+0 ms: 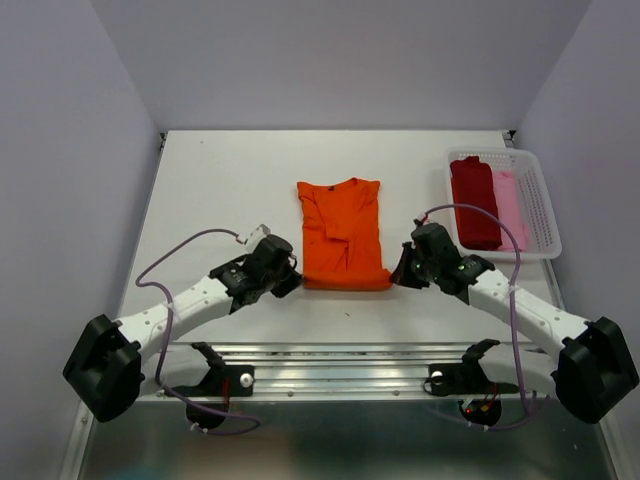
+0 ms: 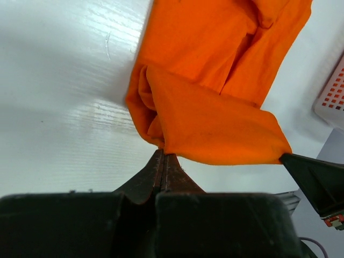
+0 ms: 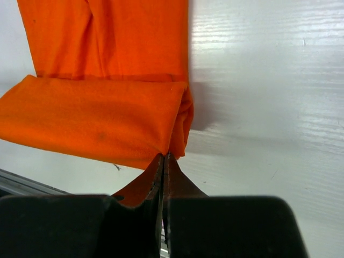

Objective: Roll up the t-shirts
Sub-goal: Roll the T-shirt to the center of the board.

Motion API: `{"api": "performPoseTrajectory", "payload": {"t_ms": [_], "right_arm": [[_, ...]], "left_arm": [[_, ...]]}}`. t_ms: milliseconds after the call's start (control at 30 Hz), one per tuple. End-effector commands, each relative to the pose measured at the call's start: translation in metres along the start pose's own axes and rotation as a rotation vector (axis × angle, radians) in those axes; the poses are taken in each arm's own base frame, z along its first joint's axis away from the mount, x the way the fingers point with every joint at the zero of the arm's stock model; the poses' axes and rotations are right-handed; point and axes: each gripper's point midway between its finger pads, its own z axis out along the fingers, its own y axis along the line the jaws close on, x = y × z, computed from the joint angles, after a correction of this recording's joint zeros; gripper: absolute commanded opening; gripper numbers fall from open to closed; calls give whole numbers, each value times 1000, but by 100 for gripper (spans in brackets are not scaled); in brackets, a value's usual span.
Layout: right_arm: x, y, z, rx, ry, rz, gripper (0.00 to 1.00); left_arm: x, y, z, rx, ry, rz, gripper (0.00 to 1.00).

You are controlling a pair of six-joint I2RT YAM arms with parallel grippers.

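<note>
- Currently, left gripper (image 2: 163,157): jaws pressed together, clamped on the near-left corner of the turned-over hem of the orange t-shirt (image 1: 342,235).
- Right gripper (image 3: 163,156): jaws likewise together, clamped on the near-right corner of the same fold.
- Orange t-shirt: lies at the centre of the table (image 1: 220,190), sleeves folded inward, near edge doubled over between the two grippers.
- Dark red t-shirt (image 1: 474,200) and pale pink t-shirt (image 1: 511,205): rolled, side by side inside the white mesh basket (image 1: 541,196), far right.

White table (image 1: 220,190): orange t-shirt (image 1: 342,235), mesh basket (image 1: 540,205).
</note>
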Motion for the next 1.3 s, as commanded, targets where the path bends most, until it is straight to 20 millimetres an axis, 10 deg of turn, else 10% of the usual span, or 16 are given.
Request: {"api": "performPoseTrajectory", "payload": {"t_ms": [0, 800, 1033, 1167, 1267], "right_arm": [[-26, 9, -3, 17, -71, -31, 3], [-74, 19, 46, 95, -153, -85, 23], [-100, 20, 46, 127, -237, -59, 62], [-120, 26, 33, 117, -300, -59, 64], [-121, 34, 24, 71, -304, -58, 64]], "left_arm": [[-27, -16, -2, 23, -81, 14, 0], [-76, -16, 53, -74, -147, 31, 1], [-85, -18, 62, -106, -161, 43, 32], [-90, -16, 55, -123, -190, 30, 69], [-102, -17, 38, -117, -257, 3, 70]]}}
